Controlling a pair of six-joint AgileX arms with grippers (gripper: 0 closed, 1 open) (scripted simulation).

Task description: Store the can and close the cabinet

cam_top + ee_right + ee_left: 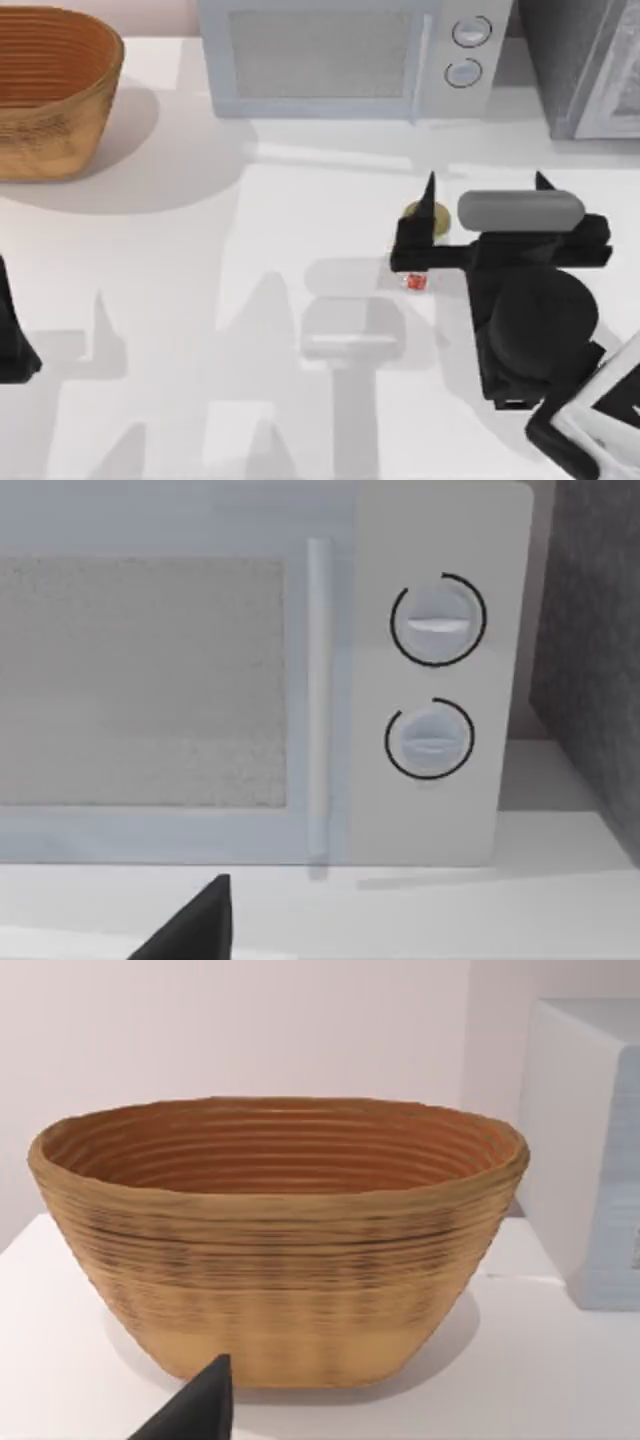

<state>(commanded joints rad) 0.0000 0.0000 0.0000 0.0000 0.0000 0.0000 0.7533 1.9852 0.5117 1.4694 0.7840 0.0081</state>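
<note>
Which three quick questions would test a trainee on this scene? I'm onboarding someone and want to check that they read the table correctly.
1. True or false: the microwave door is open.
2. Which thing stands at the table's far left corner? A) the woven basket B) the can C) the microwave
3. Which arm reaches over the can?

Key:
1. False; the door is shut.
2. A.
3. The right arm; the left arm sits parked at the table's left edge.
</note>
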